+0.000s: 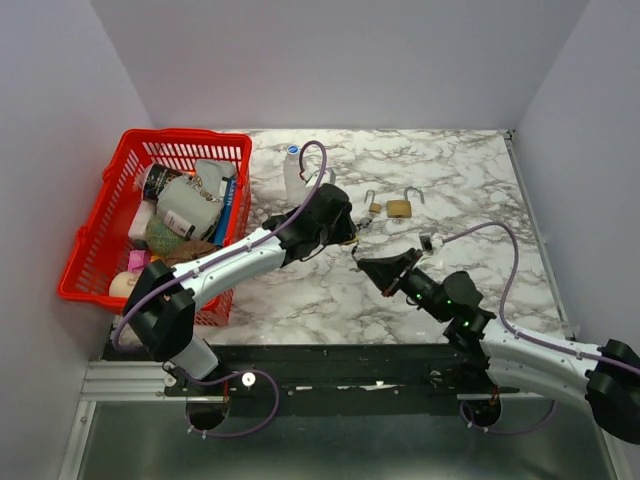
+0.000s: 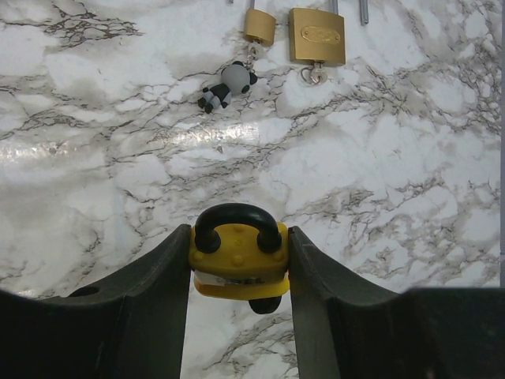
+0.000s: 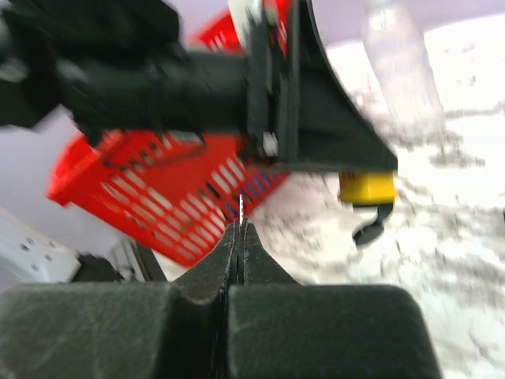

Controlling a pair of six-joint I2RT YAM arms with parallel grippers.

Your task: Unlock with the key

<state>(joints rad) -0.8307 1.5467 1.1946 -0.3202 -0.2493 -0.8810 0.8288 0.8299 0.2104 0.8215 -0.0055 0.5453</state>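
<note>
The left gripper (image 2: 239,237) clamps the yellow padlock (image 2: 237,257) by its sides, lifted off the marble table (image 1: 480,180). Just right of it, the right gripper (image 3: 239,229) is pinched tight on a thin key (image 3: 240,207), which sits near the lock without touching it.

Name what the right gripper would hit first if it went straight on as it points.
Probably the left gripper, which clamps the yellow padlock; it looms just ahead of the right gripper and its key. Depth is blurred, so the gap is unclear.
</note>
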